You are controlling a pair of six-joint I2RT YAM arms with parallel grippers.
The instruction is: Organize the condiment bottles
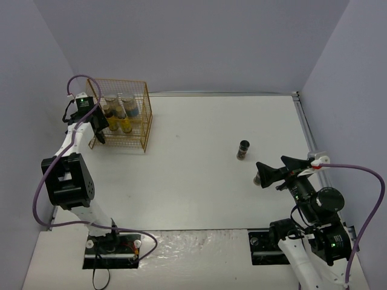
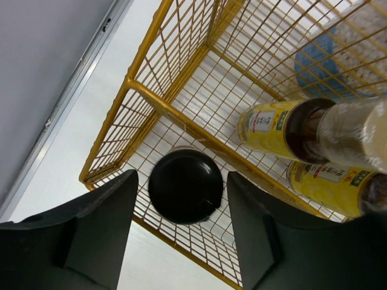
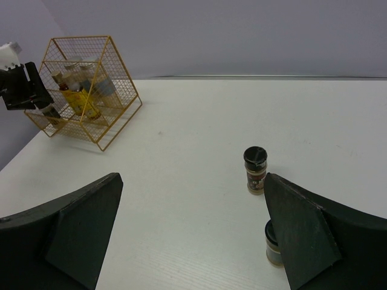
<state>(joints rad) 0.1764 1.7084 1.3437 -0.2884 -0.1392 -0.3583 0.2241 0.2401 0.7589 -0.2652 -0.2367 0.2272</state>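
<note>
Gold wire fills most of the left wrist view, so here's what we've got. The gold wire rack sits in the far left corner of the white table. The left gripper is parked right at the rack's left side with its fingers about half open. A black-lidded jar stands upright between them, with a gap on both sides, so nothing is being pinched. As far as we can tell that jar is in the rack's bottom level, but the mesh makes it hard to be sure.

Also in the rack are the two yellow-labelled bottles, side by side and close together. The two blue-labelled jars are behind them in the overhead view.

On the right side, well away from the rack, a dark jar stands upright on the table by itself. A second dark jar is nearer the arm's base, just beside the right-hand finger of the right gripper and half hidden by it. We can't say if they touch. That gripper is wide open, holding nothing, and hangs over bare table.
</note>
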